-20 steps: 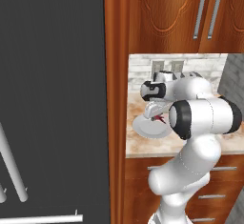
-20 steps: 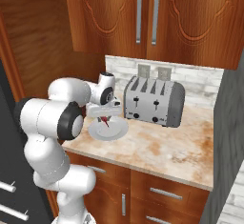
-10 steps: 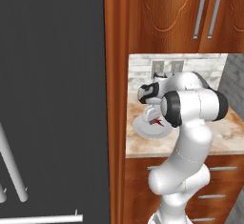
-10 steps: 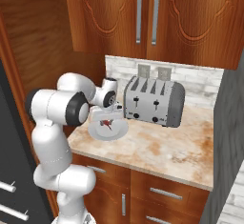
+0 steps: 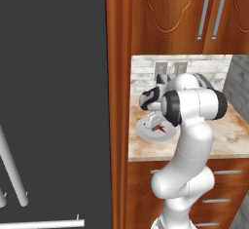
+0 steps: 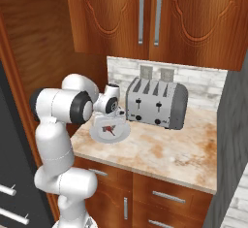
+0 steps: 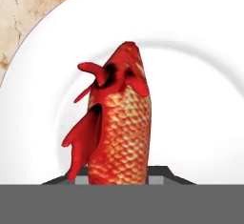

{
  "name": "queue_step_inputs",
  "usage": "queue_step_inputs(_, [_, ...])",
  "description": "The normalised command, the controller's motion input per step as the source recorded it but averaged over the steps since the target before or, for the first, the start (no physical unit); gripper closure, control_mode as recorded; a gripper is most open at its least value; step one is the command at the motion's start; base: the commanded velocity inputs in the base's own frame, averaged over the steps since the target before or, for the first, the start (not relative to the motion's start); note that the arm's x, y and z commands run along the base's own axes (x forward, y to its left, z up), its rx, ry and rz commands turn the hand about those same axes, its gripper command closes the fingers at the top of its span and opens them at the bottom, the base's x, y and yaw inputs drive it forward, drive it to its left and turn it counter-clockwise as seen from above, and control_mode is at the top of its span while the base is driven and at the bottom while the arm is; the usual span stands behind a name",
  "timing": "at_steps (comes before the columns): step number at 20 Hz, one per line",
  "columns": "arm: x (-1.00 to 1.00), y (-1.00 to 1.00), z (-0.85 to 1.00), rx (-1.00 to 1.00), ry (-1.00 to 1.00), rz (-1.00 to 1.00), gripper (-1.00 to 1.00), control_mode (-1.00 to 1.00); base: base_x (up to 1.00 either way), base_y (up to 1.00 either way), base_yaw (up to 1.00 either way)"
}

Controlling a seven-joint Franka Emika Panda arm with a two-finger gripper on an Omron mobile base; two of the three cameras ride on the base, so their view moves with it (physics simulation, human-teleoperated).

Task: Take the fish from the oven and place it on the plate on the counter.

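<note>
Just above plate (image 7: 200, 51): 1 fish (image 7: 121, 132), long axis along gripper (image 7: 119, 173) line, pointing away; jaws clamped on fish.

no readable text — no labels, no numbers

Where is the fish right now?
The fish is over the middle of the white plate on the counter, left of the toaster, at the gripper.

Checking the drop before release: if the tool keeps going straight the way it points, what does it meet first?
Probably the plate. The tool holds the fish and points down at the plate's white middle, so the fish's head would likely touch there first. How much gap remains is unclear.
</note>
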Motion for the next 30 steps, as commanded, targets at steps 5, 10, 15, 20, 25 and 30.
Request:
queue_step_inputs(5, [0.37, 0.00, -0.08, 0.00, 0.00, 0.00, 1.00, -1.00, 0.00, 0.00, 0.00])
queue_step_inputs(10, [0.15, 0.03, 0.00, 0.00, 0.00, 0.00, -1.00, -1.00, 0.00, 0.00, 0.00])
queue_step_inputs(15, [0.01, 0.00, 0.00, 0.00, 0.00, 0.00, -1.00, -1.00, 0.00, 0.00, 0.00])
queue_step_inputs(20, [-0.05, 0.00, 0.04, 0.00, 0.00, 0.00, -1.00, -1.00, 0.00, 0.00, 0.00])
queue_step_inputs(25, [-0.37, 0.00, 0.24, 0.00, -0.05, 0.00, -1.00, -1.00, 0.00, 0.00, 0.00])
queue_step_inputs(30, [-0.84, 0.00, 0.42, 0.00, -0.09, 0.01, -1.00, -1.00, 0.00, 0.00, 0.00])
